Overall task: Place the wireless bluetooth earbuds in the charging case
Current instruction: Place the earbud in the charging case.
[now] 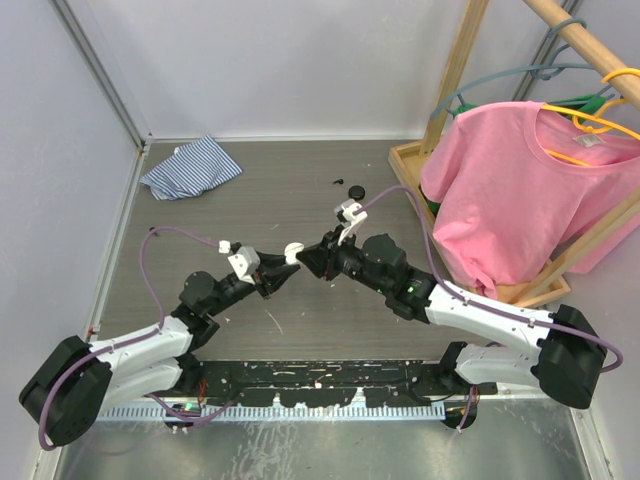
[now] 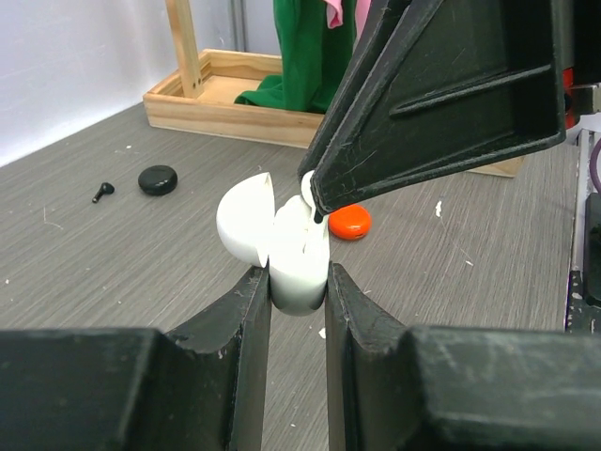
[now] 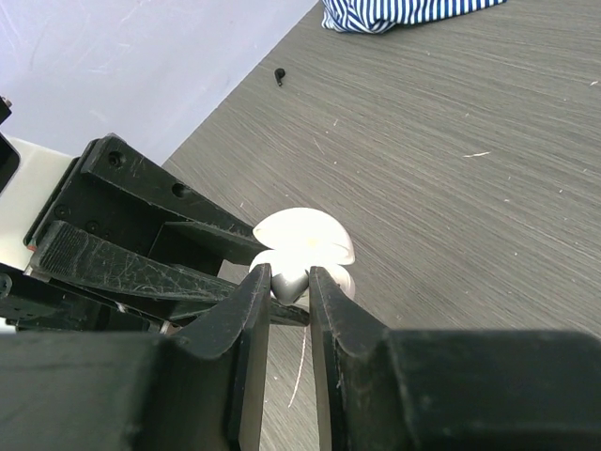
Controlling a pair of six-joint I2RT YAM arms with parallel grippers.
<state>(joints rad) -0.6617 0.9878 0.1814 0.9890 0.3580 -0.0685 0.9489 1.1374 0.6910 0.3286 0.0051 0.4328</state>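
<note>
Left claw (image 2: pixel 299 278) clamps the open white case (image 2: pixel 282 246) steady above mid-table (image 1: pixel 300 190). Right claw (image 3: pixel 288 278), closed on a white earbud (image 2: pixel 306 185), holds it at the case mouth, apparently for seating.

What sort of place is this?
Probably a robot test booth: plain white walls close in a grey table, two arms are bolted at its edge, and a pink T-shirt hangs on a wooden rack.

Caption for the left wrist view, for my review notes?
Left tool grips the open white case; right tool holds a white earbud at its cavity.
</note>
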